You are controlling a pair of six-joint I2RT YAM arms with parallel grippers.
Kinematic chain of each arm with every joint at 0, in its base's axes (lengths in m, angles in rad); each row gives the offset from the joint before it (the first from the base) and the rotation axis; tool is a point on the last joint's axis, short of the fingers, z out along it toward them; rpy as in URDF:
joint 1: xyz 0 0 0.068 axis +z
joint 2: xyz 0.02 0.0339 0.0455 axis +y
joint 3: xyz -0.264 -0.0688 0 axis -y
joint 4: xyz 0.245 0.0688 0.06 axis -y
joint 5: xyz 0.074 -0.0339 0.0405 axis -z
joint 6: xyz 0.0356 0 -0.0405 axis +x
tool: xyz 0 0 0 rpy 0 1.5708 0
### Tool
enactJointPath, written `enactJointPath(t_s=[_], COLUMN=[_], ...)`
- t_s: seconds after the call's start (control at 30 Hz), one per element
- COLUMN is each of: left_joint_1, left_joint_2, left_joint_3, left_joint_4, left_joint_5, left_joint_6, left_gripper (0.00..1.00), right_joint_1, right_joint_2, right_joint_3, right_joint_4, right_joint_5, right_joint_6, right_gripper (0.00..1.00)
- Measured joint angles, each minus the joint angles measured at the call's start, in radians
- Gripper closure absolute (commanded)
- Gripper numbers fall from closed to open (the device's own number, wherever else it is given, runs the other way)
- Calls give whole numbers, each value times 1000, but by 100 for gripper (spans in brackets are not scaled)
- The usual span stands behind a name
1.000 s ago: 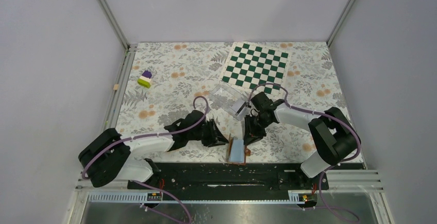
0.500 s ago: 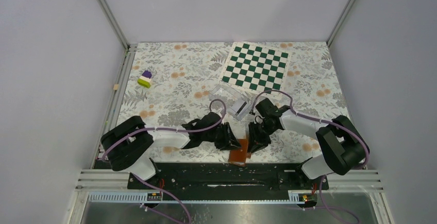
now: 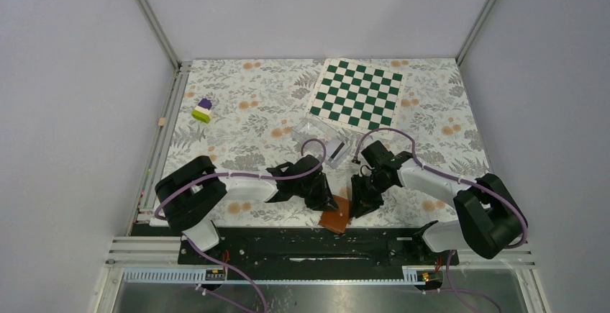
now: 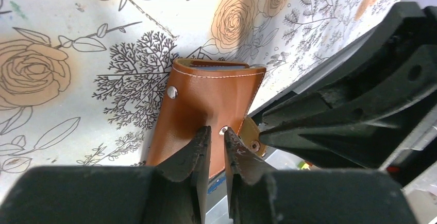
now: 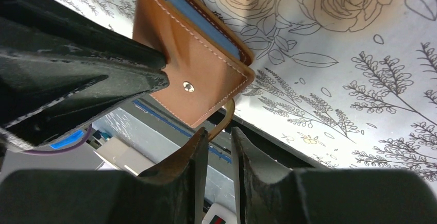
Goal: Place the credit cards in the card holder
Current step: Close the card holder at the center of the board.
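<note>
Card holder (image 3: pixel 335 219) (folded) at table (image 3: pixel 237 104) edge

We've got the card holder (image 3: pixel 336 220) at 6 o'clock, hanging over the near edge of the table (image 3: pixel 237 90). The left gripper (image 3: pixel 327 203) sits at its 10 o'clock and the right gripper (image 3: pixel 357 208) at its 2 o'clock, both close against it. Behind, toward 12, lies the plastic case (image 3: pixel 311 133) with a credit card (image 3: pixel 336 147) at its right end. Farther back at 1 o'clock is the chessboard (image 3: pixel 359 94). Out at 10 o'clock, well apart, are the block stack (image 3: pixel 203 110) and, at the table's left edge, a small cube (image 3: pixel 162 121).
</note>
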Motion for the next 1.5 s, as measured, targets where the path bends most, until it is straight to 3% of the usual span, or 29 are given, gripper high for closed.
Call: enactJointPath(t_s=[0.33,0.67,1.03,1.3,1.5], left_joint_1=[-12,-18,-68,-68,-68], left_joint_2=[-27,-32,68,90,95], left_joint_3=[37,93,185,211,211], left_joint_4=[-79,-60,-152,-200,-193], left_joint_5=[-16,41,71,65,66], left_joint_6=[52,90,145,188,196], left_gripper=[72,71,72,84,99], right_joint_1=[0,0,-2,-2,-2], right_joint_2=[1,159,161,164,167], right_joint_3=[64,88,87,87,87], right_joint_4=[5,86,92,93,96], right_joint_5=[-2,0,-3,-6,-10], right_joint_6=[1,20,32,32,32], right_gripper=[71,71,71,71,71])
